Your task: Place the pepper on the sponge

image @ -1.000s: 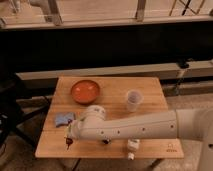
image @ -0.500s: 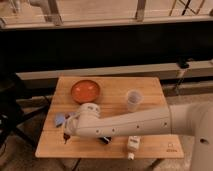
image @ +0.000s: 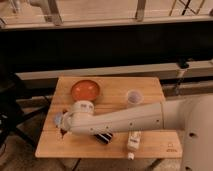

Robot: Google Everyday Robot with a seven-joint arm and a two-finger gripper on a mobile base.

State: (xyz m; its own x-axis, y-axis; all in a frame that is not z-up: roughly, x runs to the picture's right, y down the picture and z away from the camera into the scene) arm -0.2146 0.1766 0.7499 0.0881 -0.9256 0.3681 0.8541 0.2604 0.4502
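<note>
The blue-grey sponge [image: 57, 119] lies near the left edge of the wooden table [image: 150, 85], and the arm hides its right part. My gripper [image: 63, 131] is at the left end of the white arm [image: 120, 120], just in front of the sponge and low over the table. It shows only as a small dark shape under the round wrist. I cannot make out the pepper as a thing apart from that dark tip.
An orange-red bowl [image: 85, 90] stands at the back left and a small white cup [image: 133, 97] at the back right. A black block with white stripes [image: 104, 138] and a white bottle [image: 132, 142] lie near the front edge, below the arm.
The arm's end has moved left and a little back toward the sponge, and now covers more of it. The bowl, cup, block and bottle have not moved.
</note>
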